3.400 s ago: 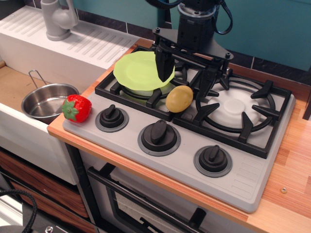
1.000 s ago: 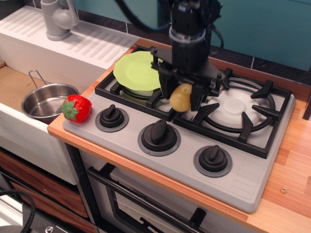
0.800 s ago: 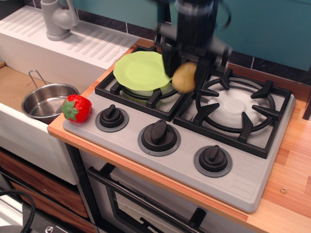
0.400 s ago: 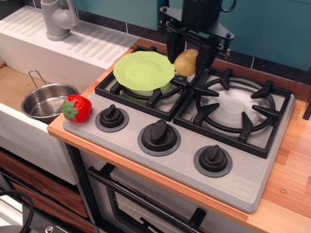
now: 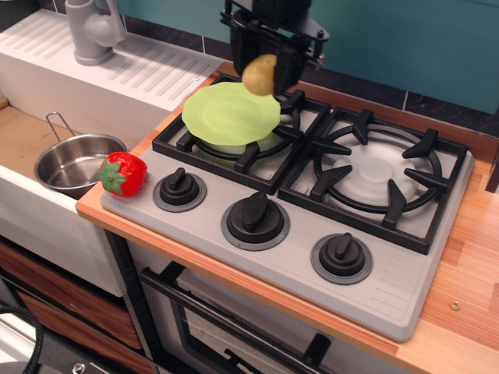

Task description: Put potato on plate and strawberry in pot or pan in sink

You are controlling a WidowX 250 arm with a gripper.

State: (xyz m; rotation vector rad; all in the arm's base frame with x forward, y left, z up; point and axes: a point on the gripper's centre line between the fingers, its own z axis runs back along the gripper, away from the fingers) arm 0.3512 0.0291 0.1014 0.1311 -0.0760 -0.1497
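My gripper (image 5: 261, 68) is shut on the yellowish-tan potato (image 5: 260, 75) and holds it in the air above the far right part of the lime-green plate (image 5: 226, 113). The plate rests on the left burner grate. The red strawberry (image 5: 123, 173) lies at the stove's front left corner, next to the sink. The steel pot (image 5: 72, 163) with its wire handle stands in the sink (image 5: 23, 140), just left of the strawberry.
The grey stove (image 5: 312, 226) has two black burner grates and three knobs along its front. A grey faucet (image 5: 92, 29) stands on the ribbed white drainboard (image 5: 140, 66) at the back left. A wooden counter edge (image 5: 475, 249) runs along the right.
My gripper closed on the potato between the burners, lifted it and carried it up and to the left, to above the plate. The strawberry, pot and plate have not moved.
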